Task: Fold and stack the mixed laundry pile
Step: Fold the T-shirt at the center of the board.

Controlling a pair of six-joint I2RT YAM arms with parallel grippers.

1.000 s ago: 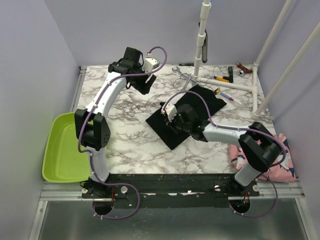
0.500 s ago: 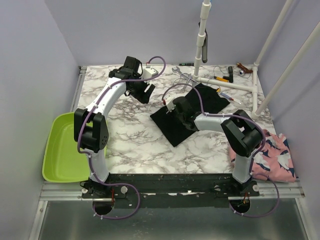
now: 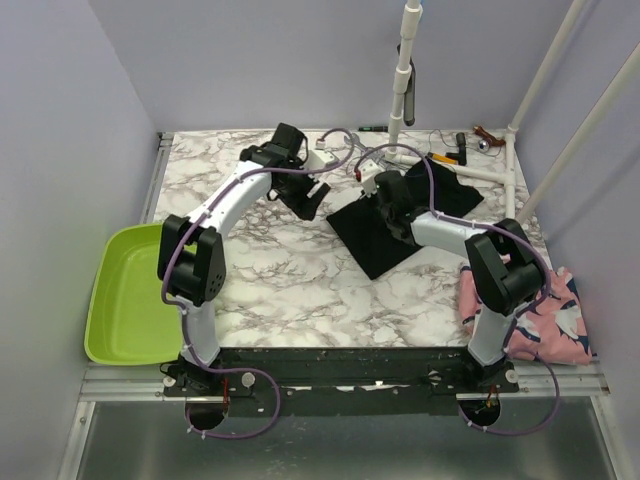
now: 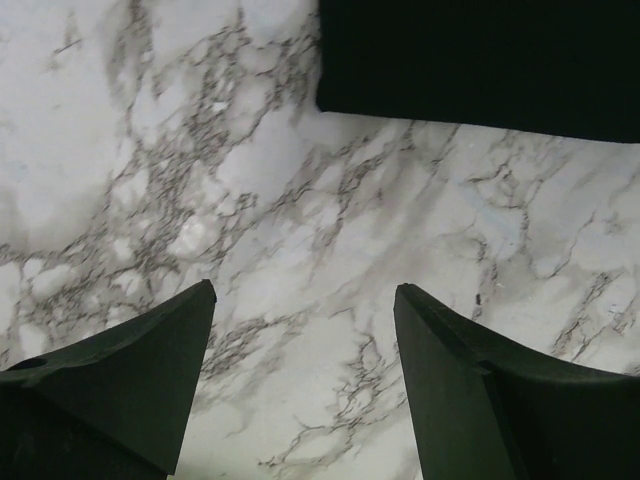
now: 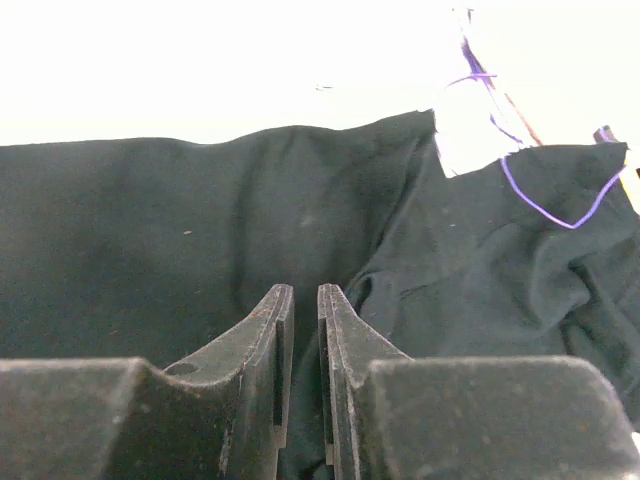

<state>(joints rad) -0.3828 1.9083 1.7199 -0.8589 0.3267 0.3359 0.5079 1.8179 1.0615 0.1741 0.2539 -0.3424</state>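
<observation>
Any lettering on the hand tools (image 3: 442, 157) at the far edge too small to read. Marble worktop (image 3: 260, 270), grey-veined, walled in lilac on three sides. On its far right half, black garment (image 3: 385, 240), spread mostly flat as a skewed rectangle, one corner toward the near edge, far part rumpled under the right arm. On the worktop's near right corner, pink garment (image 3: 555, 320) with dark print, bunched beside the right arm's base. Lime basin (image 3: 125, 300) on the near left corner, well apart from the cloth. Behind the black garment, a wrench (image 3: 362, 150), a white pipe frame (image 3: 470, 172) with an upright post, and loose wires near the cloth's far corner. Purple cables looping along both arms, one thin loop trailing across the rumpled cloth in the right wrist view. Left fingers (image 4: 305, 290) spread wide, nothing between them, poised over bare marble just left of the black garment, with a straight edge and one corner of that cloth ahead of the tips. Right fingers (image 5: 300, 290) drawn to a narrow slit, low on the black garment, pinching a thin fold of it, creases running off from the tips toward the right. Smooth cloth to their left, crumpled cloth to their right, bright worktop beyond.
</observation>
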